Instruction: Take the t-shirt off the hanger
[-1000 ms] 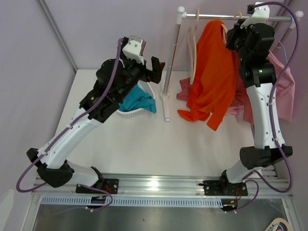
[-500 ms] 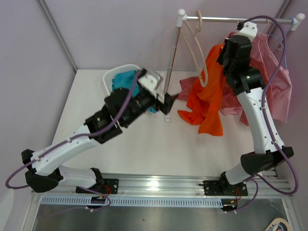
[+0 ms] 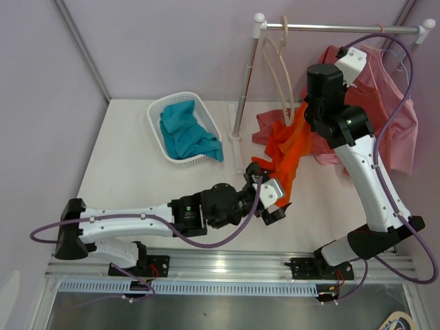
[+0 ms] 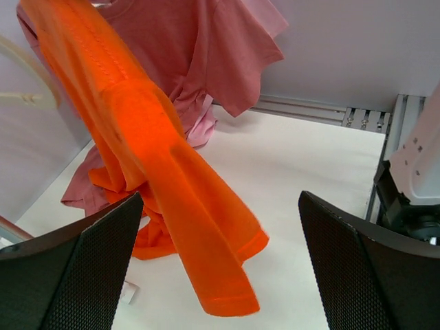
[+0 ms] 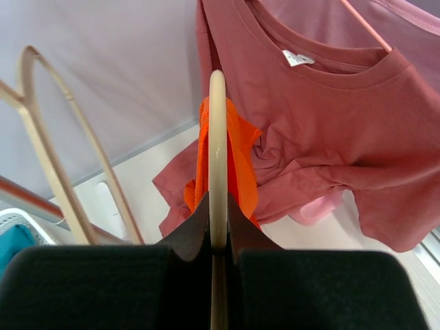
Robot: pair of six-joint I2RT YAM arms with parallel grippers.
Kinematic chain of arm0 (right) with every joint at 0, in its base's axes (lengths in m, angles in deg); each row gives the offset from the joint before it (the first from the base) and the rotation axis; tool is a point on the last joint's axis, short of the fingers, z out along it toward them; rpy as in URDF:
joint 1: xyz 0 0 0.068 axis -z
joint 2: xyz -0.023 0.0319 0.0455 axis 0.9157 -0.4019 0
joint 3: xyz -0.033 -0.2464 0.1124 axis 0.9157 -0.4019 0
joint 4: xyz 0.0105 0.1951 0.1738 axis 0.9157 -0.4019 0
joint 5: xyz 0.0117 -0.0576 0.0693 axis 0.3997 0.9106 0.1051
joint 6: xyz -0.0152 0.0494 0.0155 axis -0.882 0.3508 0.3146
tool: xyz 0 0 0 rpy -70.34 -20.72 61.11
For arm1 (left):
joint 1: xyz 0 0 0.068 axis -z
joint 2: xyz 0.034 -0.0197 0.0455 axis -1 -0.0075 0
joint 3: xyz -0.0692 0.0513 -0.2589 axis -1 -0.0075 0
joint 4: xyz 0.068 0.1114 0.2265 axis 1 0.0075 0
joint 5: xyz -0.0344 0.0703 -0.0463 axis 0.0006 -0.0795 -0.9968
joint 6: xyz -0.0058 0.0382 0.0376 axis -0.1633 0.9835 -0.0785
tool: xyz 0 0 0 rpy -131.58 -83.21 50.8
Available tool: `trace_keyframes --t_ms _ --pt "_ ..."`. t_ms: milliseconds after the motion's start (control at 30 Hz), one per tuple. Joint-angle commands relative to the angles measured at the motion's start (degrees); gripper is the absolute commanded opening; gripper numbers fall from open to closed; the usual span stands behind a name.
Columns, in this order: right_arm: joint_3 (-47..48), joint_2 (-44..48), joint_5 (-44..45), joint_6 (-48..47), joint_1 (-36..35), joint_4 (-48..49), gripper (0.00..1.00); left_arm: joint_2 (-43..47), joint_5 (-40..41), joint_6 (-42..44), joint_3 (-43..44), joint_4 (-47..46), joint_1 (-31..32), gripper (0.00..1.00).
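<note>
Right gripper point(image 5: 217, 230) pinched on a cream hanger point(image 5: 217, 130), the rod running straight up between the jaws. Orange shirt point(image 5: 242, 175) is draped over that hanger, cloth showing on both sides of the rod, so it is not yet off. From above, the shirt slants down from the right gripper toward the table point(image 3: 137, 185), bunched and twisted; its lower hem ends at the left gripper point(image 4: 220, 199). The hem hangs clear of the table. Left gripper sits well above the table with its jaws spread wide and nothing gripped yet. It faces the hanging hem, which is already between its open jaws. A rose shirt point(image 3: 388, 113) hangs from the rail point(image 3: 337, 28) behind the right arm, and its lower part lies just behind the orange one. A pale pink cloth point(image 4: 199, 127) lies under both. Empty hangers point(image 3: 277, 65) hook on the rail's left end, beside the post. White basket point(image 3: 157, 120) at the table's far left holds a teal cloth point(image 3: 185, 134), well apart from both grippers.
</note>
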Motion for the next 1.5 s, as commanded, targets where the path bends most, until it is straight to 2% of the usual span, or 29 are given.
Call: trace_keyframes --t_ms 0,100,133,200,233,300,400,567,700,900,933,1000,1100,1133,1200,1333,1467 --pt "0.82 3.09 1.66 2.18 -1.18 1.59 0.00 -4.04 1.62 1.37 4.41 -2.74 -0.44 1.00" --pt "0.91 3.80 0.78 2.09 -1.80 1.76 0.00 -8.96 1.80 -0.37 8.45 0.76 -2.10 0.99" --pt "0.91 4.06 0.25 2.09 -1.89 1.85 0.00 -10.19 2.49 -0.82 9.42 2.00 -2.54 0.96" --pt "0.91 4.24 -0.19 1.40 -1.98 2.29 0.00 -13.62 5.21 -1.87 13.64 5.07 -2.90 0.10" --pt "0.91 4.42 0.51 0.61 -2.06 2.64 0.00 -14.24 7.23 -2.66 14.17 6.22 -2.90 0.01" --pt "1.17 4.24 1.30 -0.71 -1.63 3.60 0.00 -12.94 7.08 -3.11 12.78 5.36 -2.55 0.01" --pt "1.00 3.80 -0.89 -3.43 0.92 5.18 0.00 -7.51 6.46 -1.62 5.60 -0.35 0.34 0.01" --pt "1.08 1.44 -4.84 -5.20 8.46 6.77 0.00 -0.72 6.90 -2.05 1.26 -0.19 9.90 0.01" --pt "1.26 -0.24 -8.97 -5.99 12.43 8.53 0.00 0.96 3.48 -8.98 -4.17 -1.76 17.38 0.01" --pt "3.54 -2.79 -11.52 -6.52 14.02 7.04 0.00 -0.88 0.39 -14.96 -10.17 -7.22 20.92 0.01" --pt "4.06 -2.88 -13.35 -6.35 14.02 6.17 0.00 -2.19 2.31 -15.23 -10.00 -7.04 20.31 0.01" --pt "4.16 -1.83 -14.95 -5.21 14.02 4.32 0.00 -3.34 0.93 -15.76 -9.47 -5.73 18.03 0.01" --pt "2.76 0.10 -18.55 -4.68 13.93 2.38 0.00 -5.45 -4.16 -19.01 -6.93 -3.97 9.87 0.01" --pt "2.49 1.50 -19.08 -4.50 13.93 1.86 0.00 -5.89 -5.92 -19.54 -6.48 -3.62 5.32 0.01" --pt "2.49 2.83 -21.19 -4.85 13.93 0.01 0.00 -7.47 -6.46 -20.86 -4.29 -2.92 1.69 0.01" --pt "5.73 4.33 -26.37 -5.55 13.93 -5.17 0.00 -11.95 -9.09 -25.77 3.26 6.20 -9.46 0.01" --pt "7.32 5.56 -31.29 -6.08 13.85 -9.04 0.00 -13.28 -11.82 -28.42 7.58 7.46 -14.58 0.01"
